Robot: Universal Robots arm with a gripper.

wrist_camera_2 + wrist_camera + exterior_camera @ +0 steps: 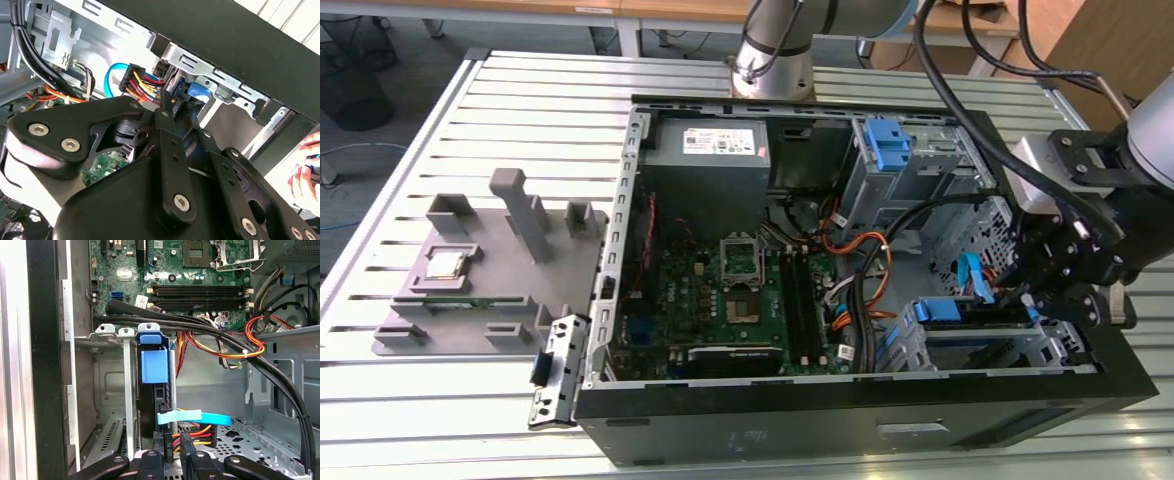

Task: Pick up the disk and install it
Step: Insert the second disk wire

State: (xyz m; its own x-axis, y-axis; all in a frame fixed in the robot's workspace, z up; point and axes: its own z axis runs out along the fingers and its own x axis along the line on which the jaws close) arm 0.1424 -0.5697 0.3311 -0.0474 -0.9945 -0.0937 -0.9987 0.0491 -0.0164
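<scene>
- A grey fixture tray (480, 300) lies on the slatted metal table (400, 400), at the exterior view's left, with a small square processor chip (447, 263) sitting in it.
- Just beside the tray stands the open computer case (854, 415), with its green motherboard (720, 300) lying flat inside and the grey power-supply box (707, 145) at the far end.
- Black and orange cables (867, 260) run across the middle of the case.
- The disk (958, 312) sits on edge in the metal drive cage (1014, 350), at the near corner of the case on the exterior view's right. In the first wrist view the disk (150, 405) stands upright in its slot, and its blue bracket (151, 365) faces out.
- A light-blue data cable (195, 417) and a bundle of coloured power wires (195, 432) lie just beside the disk's end.
- The gripper (1067, 275) hangs over the drive cage, close to the disk. The pincer is partly open.
- A person's hand (302, 175) shows outside the case in the second wrist view.
</scene>
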